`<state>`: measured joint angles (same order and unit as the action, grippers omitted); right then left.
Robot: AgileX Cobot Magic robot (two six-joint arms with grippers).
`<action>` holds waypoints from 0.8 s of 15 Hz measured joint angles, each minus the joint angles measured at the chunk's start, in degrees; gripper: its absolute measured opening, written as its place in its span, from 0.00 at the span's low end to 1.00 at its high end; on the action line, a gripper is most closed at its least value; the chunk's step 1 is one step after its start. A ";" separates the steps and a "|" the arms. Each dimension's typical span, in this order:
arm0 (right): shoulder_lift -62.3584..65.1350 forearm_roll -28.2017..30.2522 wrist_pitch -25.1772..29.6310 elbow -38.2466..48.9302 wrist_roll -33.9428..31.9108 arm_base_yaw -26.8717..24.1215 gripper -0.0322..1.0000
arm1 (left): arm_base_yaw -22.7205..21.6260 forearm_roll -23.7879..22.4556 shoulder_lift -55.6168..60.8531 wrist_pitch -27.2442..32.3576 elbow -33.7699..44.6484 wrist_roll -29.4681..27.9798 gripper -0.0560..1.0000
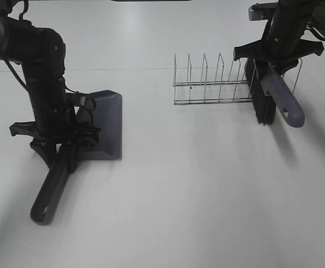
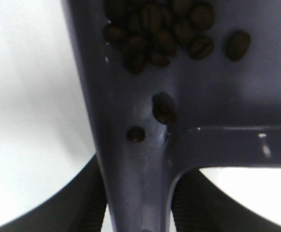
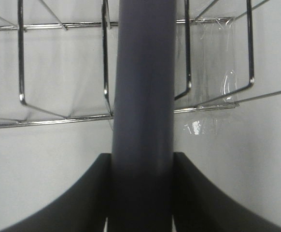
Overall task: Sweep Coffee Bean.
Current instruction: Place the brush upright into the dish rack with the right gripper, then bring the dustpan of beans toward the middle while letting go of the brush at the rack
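A white table (image 1: 207, 201). Near its left edge, the left gripper (image 1: 66, 140) clamps the handle of a grey dustpan (image 1: 105, 125). The coffee beans (image 2: 155, 34) lie clustered inside the pan. Toward the far right corner, the right gripper (image 1: 275, 61) clamps the handle of a brush (image 1: 283, 100) at the end of a wire rack (image 1: 207, 86).

This looks like a robot lab or a test room. A big plain white table (image 1: 207, 195) fills the view from above. A thin wire rack (image 1: 218, 85) stands on it, and clear tape (image 3: 217, 96) sticks one corner of the rack down to the table. Well to the left of the rack, a black robot arm (image 1: 42, 72) holds a dark dustpan (image 1: 106, 123). At the right end of the rack, a second black robot arm (image 1: 288, 22) holds a brush (image 1: 280, 95).
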<state>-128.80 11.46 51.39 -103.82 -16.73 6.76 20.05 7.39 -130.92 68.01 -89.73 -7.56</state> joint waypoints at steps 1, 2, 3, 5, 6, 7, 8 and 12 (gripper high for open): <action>0.00 -0.23 0.00 0.00 0.17 0.00 0.33 | 0.00 0.06 0.00 -0.06 0.00 -0.69 0.39; 0.00 -0.23 0.00 0.00 0.29 0.00 0.40 | 0.00 0.06 0.00 -0.17 0.00 -1.03 0.39; 0.00 -0.23 0.00 0.00 0.97 0.00 0.53 | 0.00 0.06 0.00 -0.17 0.00 -1.15 0.39; 0.11 -0.23 0.00 0.00 1.32 0.00 0.69 | 0.00 0.06 0.00 -0.17 0.00 -1.26 0.39; 0.74 -0.23 -0.11 0.00 1.32 0.00 0.71 | 0.00 0.06 0.00 -0.17 0.00 -1.26 0.39; 1.95 -0.23 -0.63 0.00 1.26 0.00 0.72 | 0.00 0.06 0.00 -0.17 0.00 -1.43 0.39; 3.38 -0.23 -1.03 0.00 1.26 0.00 0.73 | -0.11 0.11 0.00 -0.29 0.00 -2.06 0.39; 10.94 -0.86 2.75 -0.11 4.41 0.00 0.73 | -2.46 2.06 0.00 -1.49 0.00 -3.95 0.39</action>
<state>-117.86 10.60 54.14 -103.93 -12.32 6.76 17.59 9.45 -130.92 66.52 -89.73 -11.52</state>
